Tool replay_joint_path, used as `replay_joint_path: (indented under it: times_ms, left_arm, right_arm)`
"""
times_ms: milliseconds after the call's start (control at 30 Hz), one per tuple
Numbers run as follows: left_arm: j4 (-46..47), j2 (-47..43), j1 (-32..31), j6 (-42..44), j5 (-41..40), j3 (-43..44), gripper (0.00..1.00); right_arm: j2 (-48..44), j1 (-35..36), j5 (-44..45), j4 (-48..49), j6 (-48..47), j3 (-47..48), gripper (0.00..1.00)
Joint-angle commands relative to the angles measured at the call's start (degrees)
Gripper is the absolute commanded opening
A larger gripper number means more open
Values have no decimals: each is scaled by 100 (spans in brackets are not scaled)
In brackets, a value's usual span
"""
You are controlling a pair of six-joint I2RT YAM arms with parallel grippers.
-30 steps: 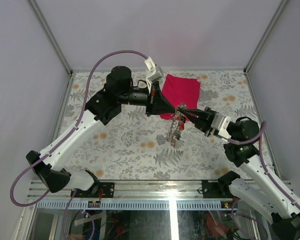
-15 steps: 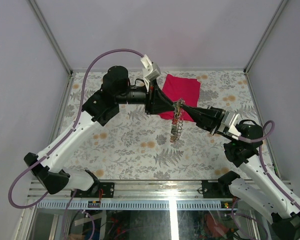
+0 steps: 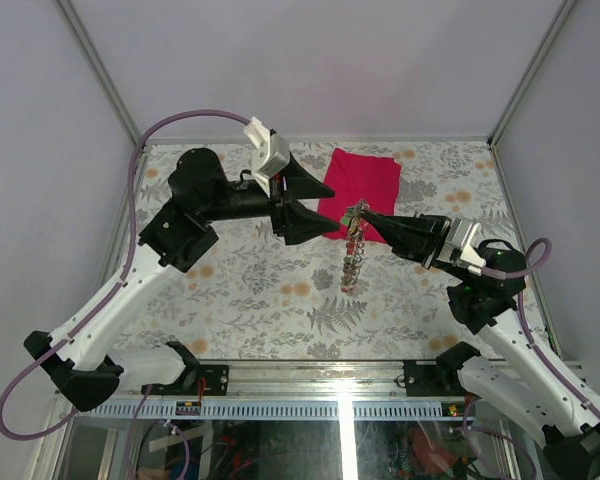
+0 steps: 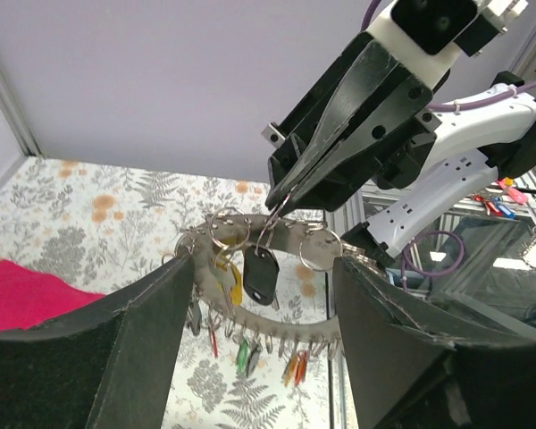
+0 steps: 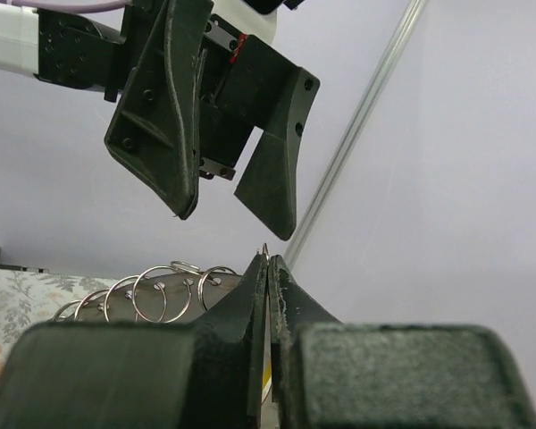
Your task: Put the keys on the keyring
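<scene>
- One thin pinch: the right claw [image 3: 364,216] grips the keyring [image 4: 290,234]; the left claw [image 3: 330,210] is wide and empty.
- If it slips, keyring and keys [image 4: 260,273] fall.

Top camera sits high and distant at 6 o'clock, looking down. Left wrist faces 3 o'clock, right wrist 9 o'clock, both close. All share the keyring [image 3: 352,252] [image 4: 286,228].

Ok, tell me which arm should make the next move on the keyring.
Left. The right gripper is shut on the keyring, holding it up; the left gripper is open, empty and facing it, so probably free.
</scene>
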Motion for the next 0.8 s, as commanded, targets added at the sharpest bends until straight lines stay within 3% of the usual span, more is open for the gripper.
replay_joint_path:
  times_ms: [0, 200, 400, 767]
  left_arm:
    - [996, -12, 18, 101, 137, -105, 66]
    - [1229, 35, 18, 236, 175, -163, 65]
    - [1401, 151, 13, 224, 442, -105, 52]
    - [1659, 234, 17, 128, 499, -118, 39]
  right_arm:
    - [63, -3, 77, 813, 480, 358, 0]
    - [191, 2, 21, 988, 955, 506, 0]
    - [294, 3, 20, 1091, 1305, 612, 0]
    - [436, 6, -53, 1185, 1749, 767, 0]
